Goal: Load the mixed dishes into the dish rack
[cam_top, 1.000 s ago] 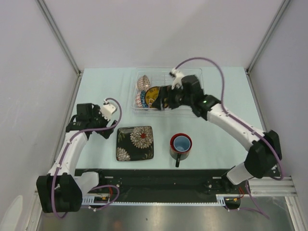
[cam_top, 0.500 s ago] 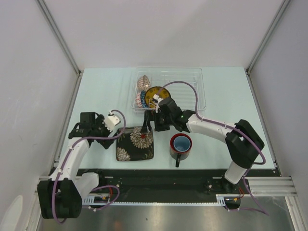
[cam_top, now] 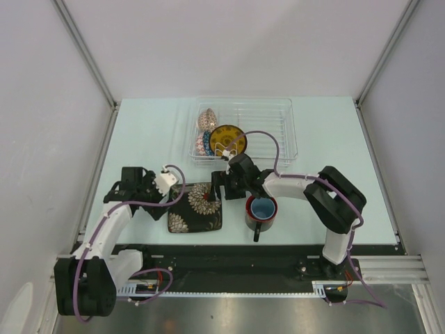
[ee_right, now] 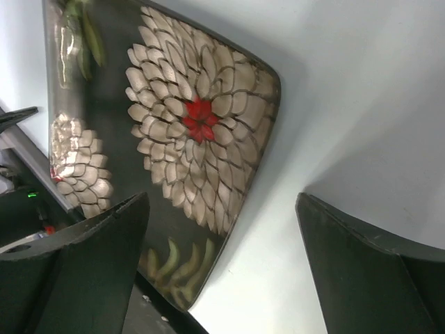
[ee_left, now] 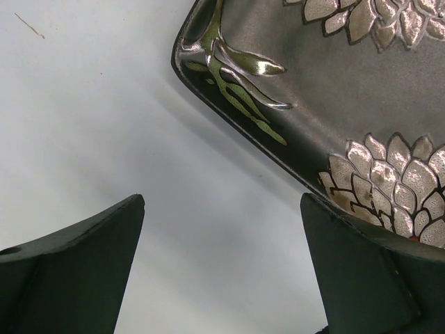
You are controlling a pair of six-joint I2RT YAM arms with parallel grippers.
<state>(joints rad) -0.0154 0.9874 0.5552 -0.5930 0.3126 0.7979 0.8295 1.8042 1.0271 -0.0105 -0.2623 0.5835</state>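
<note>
The two dark fingers (ee_left: 76, 264) stand spread wide apart with nothing between them but the pale table (ee_left: 97, 118). Beyond them and to the right lies a rounded corner of the dark plate (ee_left: 327, 97), flat on the table, glossy, with green leaves near the corner and silvery-white petalled flowers further in. The right finger overlaps the plate's near edge; whether it touches cannot be told. A thin short mark (ee_left: 31, 26) shows far left

table (cam_top: 139, 132) | on it: sq floral plate (cam_top: 195, 207), red mug (cam_top: 261, 209), clear rack (cam_top: 278, 104)
</note>
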